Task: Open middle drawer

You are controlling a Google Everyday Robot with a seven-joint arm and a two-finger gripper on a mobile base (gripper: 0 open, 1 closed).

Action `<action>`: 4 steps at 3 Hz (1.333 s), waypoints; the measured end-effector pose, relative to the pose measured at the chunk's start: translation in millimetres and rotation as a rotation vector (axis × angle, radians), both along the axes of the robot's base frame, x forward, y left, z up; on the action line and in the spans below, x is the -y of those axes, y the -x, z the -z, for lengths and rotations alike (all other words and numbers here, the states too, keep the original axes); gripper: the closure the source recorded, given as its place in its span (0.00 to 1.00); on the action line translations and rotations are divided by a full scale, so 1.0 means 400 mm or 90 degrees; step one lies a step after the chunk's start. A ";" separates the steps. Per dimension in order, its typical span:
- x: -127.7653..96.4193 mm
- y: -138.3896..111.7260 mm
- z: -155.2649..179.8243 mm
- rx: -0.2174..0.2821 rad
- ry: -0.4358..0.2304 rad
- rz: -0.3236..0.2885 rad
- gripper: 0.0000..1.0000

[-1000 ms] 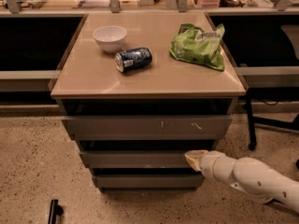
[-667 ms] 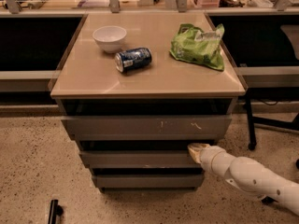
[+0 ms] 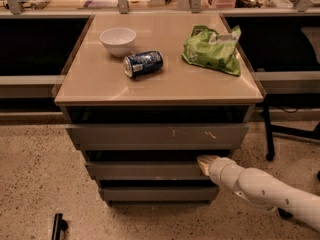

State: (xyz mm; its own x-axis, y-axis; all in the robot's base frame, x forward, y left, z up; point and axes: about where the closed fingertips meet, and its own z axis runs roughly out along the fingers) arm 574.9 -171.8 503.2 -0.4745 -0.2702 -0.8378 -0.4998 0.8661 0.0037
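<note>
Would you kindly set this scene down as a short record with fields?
pincer: at the upper right corner of the middle drawer; arm extends from the lower right
middle drawer: plain grey front, below the scratched top drawer
bottom drawer: grey front, lowest
cabinet top: white bowl, blue can on its side, green bag

Pincer (image 3: 205,163) low, centre-right (arm (image 3: 265,191) outstretched)
</note>
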 end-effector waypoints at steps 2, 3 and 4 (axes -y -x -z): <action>-0.035 -0.074 0.051 0.007 0.009 0.004 1.00; -0.031 -0.123 0.073 0.010 0.020 0.018 1.00; 0.027 -0.183 0.127 -0.006 0.054 0.050 1.00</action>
